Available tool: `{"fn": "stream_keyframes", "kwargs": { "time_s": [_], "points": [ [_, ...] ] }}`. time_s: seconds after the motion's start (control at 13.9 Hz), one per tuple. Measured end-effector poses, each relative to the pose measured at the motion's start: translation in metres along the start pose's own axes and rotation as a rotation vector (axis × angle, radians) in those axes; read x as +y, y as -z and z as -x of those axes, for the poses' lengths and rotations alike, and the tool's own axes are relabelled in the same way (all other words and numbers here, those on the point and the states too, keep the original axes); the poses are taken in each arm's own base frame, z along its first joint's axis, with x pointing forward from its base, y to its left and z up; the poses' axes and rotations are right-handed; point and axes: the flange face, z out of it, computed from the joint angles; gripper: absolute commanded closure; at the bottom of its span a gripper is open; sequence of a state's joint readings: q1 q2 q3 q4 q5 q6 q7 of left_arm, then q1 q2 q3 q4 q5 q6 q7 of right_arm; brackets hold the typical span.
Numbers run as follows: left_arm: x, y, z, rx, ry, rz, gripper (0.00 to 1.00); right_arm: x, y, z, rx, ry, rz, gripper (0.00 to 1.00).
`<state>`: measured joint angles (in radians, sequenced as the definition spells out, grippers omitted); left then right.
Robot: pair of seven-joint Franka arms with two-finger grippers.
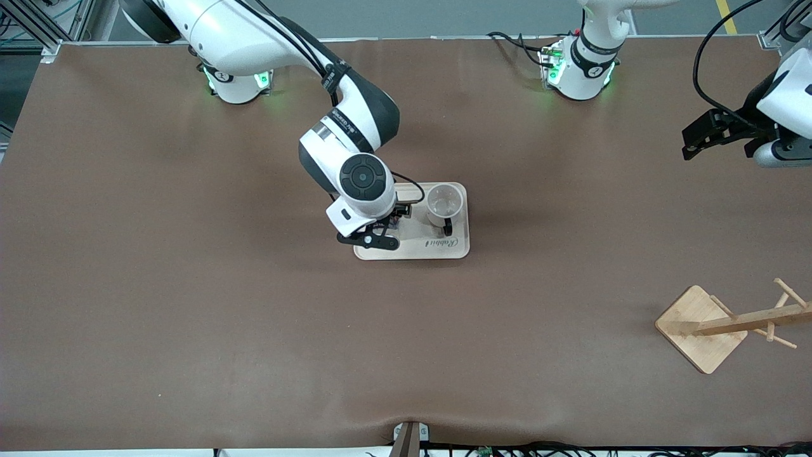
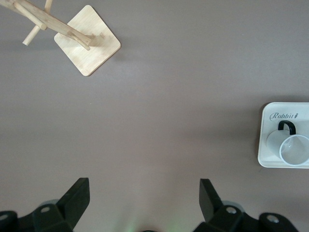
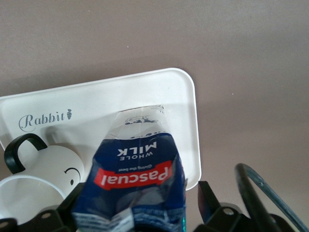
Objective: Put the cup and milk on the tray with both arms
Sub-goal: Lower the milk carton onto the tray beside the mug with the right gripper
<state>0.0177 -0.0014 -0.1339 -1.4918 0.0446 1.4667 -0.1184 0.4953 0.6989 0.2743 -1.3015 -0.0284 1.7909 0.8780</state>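
The cream tray [image 1: 444,251] lies mid-table. The white cup [image 1: 443,204] stands upright on it at the end toward the left arm, black handle toward the front camera. My right gripper [image 1: 388,223] is low over the tray's other end. In the right wrist view the dark blue milk carton [image 3: 135,169] stands on the tray [image 3: 120,94] between my right gripper's [image 3: 140,192] open fingers, with a gap at one finger [image 3: 206,193], beside the cup [image 3: 53,169]. The front view mostly hides the milk. My left gripper [image 1: 694,136] waits open and empty, up over the table's left-arm end.
A wooden mug rack [image 1: 701,330] with a square base stands toward the left arm's end, nearer the front camera; it also shows in the left wrist view [image 2: 87,46]. That view also shows my left gripper [image 2: 144,186], the tray [image 2: 270,154] and the cup [image 2: 289,145].
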Motion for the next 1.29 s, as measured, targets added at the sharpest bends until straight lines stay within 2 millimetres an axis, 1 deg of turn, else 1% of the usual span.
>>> {"fn": "stream_keyframes", "kwargs": {
  "time_s": [0.29,0.72,1.15,1.29],
  "points": [
    [0.000,0.000,0.000,0.000,0.000,0.000,0.00,0.000,-0.001,0.000,0.000,0.000,0.000,0.00],
    [0.001,0.000,0.001,0.000,-0.002,0.000,0.00,-0.003,0.005,0.001,0.007,0.003,-0.012,0.00],
    [0.001,0.000,0.001,0.000,-0.002,0.000,0.00,-0.005,0.022,0.003,0.024,0.008,-0.032,0.00],
    [0.001,0.000,0.001,-0.002,-0.002,-0.001,0.00,-0.003,0.033,0.002,0.031,0.005,-0.038,0.00]
  ]
}}
